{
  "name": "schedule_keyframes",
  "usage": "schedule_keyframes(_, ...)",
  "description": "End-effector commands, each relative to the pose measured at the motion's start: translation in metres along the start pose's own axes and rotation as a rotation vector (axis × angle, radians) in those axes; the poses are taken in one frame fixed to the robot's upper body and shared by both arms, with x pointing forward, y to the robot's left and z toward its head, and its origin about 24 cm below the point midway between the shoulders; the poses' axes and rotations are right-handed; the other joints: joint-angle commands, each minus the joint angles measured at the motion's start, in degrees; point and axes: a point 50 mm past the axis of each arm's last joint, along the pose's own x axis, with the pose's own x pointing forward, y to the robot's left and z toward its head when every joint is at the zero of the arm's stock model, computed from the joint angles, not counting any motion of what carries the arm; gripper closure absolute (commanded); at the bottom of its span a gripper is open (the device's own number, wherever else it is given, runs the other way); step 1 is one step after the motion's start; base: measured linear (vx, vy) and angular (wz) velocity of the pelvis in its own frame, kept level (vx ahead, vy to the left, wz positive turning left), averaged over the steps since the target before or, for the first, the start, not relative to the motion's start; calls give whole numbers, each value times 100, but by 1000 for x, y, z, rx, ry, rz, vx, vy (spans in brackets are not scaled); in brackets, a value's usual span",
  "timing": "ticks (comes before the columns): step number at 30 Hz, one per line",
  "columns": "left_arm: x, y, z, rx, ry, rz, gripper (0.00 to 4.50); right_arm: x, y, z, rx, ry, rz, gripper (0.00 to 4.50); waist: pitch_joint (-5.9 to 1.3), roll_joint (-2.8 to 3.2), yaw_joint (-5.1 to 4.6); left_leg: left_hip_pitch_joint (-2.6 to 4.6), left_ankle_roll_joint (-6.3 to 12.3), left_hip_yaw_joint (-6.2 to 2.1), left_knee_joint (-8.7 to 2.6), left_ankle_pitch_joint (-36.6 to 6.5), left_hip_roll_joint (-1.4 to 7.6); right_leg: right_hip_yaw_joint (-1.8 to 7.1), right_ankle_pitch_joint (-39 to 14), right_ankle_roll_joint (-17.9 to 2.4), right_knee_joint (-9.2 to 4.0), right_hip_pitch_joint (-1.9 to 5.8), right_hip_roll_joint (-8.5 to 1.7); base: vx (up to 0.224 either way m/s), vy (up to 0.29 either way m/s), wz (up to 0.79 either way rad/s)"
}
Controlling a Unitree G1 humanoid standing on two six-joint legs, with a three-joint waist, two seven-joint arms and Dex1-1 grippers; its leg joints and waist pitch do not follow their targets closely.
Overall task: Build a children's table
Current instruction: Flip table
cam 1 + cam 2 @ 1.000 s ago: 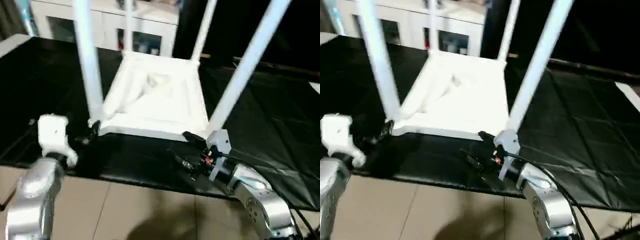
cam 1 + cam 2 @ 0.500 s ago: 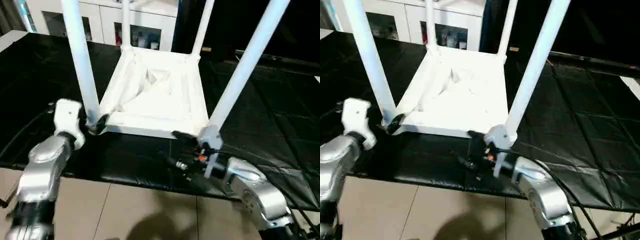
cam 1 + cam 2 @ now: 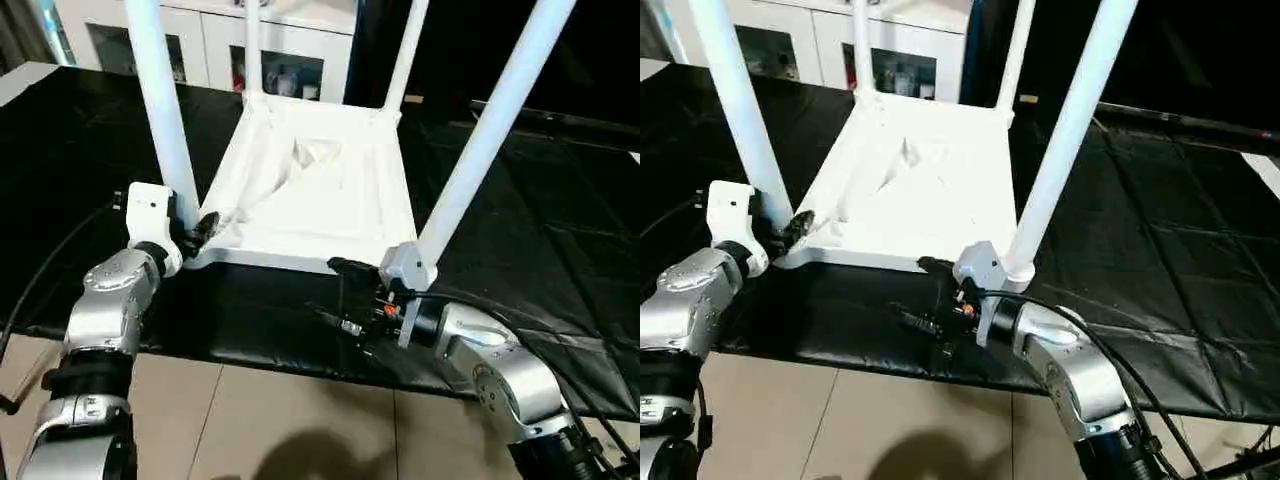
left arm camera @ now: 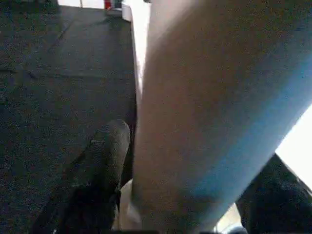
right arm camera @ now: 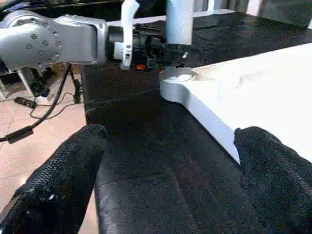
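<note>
Children's table (image 3: pixel 320 195) upside down on black table (image 3: pixel 560 260), four legs up. My left pincer (image 3: pixel 196 232) straddles near-left leg (image 3: pixel 160 110), grip unconfirmed; right pincer (image 5: pixel 170 161) open. Close squarely at socket.

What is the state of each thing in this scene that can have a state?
Children's table: upside down on the black mat, all four legs standing up in its corner sockets.
Near left leg: upright, with the left claw around its base.
Left claw: fingers on both sides of that leg.
Right claw: open, empty, by the table's near edge.
Cabinet: glass doors closed.
</note>
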Motion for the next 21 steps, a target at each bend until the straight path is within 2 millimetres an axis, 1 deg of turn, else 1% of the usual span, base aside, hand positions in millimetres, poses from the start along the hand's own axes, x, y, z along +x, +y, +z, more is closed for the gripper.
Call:
schedule_keyframes(1,3,0,5,-18,-30,8,161,0,-2,2,-4,-2,8,0,-347,144,20,-10,194,-181,-459,-49,398,422,107,-1177,-357,315,-770,0,0,0)
schedule_keyframes(3,4,0,4,-32,-31,9,182,0,-2,2,1,-5,21,0,-345,132,19,-15,179,-180,-462,-85,404,425,44,-1168,-363,322,-781,0,0,0)
schedule_keyframes(5,4,-1,3,-37,-31,7,201,0,-2,2,1,-3,24,0,-342,141,17,-10,171,-186,-469,-80,412,420,29,-1158,-358,309,-773,0,0,0)
schedule_keyframes(7,5,-2,2,-41,-29,1,206,0,-2,2,0,-3,25,0,-344,133,15,-17,185,-182,-465,-58,406,424,41,-1146,-359,315,-776,0,0,0)
schedule_keyframes(10,5,-2,1,-50,-28,0,226,0,-2,2,-1,-3,26,0,-339,125,15,-21,197,-180,-463,-36,399,426,11,-1128,-361,311,-770,0,0,0)
schedule_keyframes(13,7,-4,0,-93,-27,-9,228,0,-2,2,2,-4,24,0,-338,132,20,-18,188,-179,-464,-65,399,425,-85,-1107,-377,308,-775,0,0,0)
schedule_keyframes(16,9,-9,-2,-191,-26,-16,230,0,-3,1,13,-6,8,0,-335,137,26,-11,177,-177,-463,-77,407,427,-105,-1126,-378,300,-782,0,0,0)
schedule_keyframes(17,9,-9,-2,-191,-26,-16,230,0,-3,1,13,-6,8,0,-336,130,23,-14,181,-176,-462,-70,408,427,-90,-1140,-374,301,-781,0,0,0)
schedule_keyframes(18,10,-14,-4,-280,-28,-16,230,1,-5,-1,25,0,-18,0,-333,153,32,-14,179,-177,-463,-79,406,425,-111,-1145,-376,299,-781,0,0,0)
schedule_keyframes(19,10,-16,-4,-310,-29,-16,230,1,-5,-1,29,3,-28,0,-333,134,26,-20,171,-177,-461,-56,408,424,-75,-1178,-376,302,-787,0,0,0)
schedule_keyframes(20,10,-20,-5,-365,-31,-17,230,2,-7,-3,35,9,-48,0,-331,145,30,-21,177,-173,-459,-57,400,426,-106,-1203,-377,301,-786,0,0,0)
schedule_keyframes(21,10,-25,-6,-422,-32,-23,230,3,-8,-4,41,15,-71,0,-332,141,25,-29,160,-170,-456,-42,404,427,-100,-1222,-370,312,-793,0,0,0)
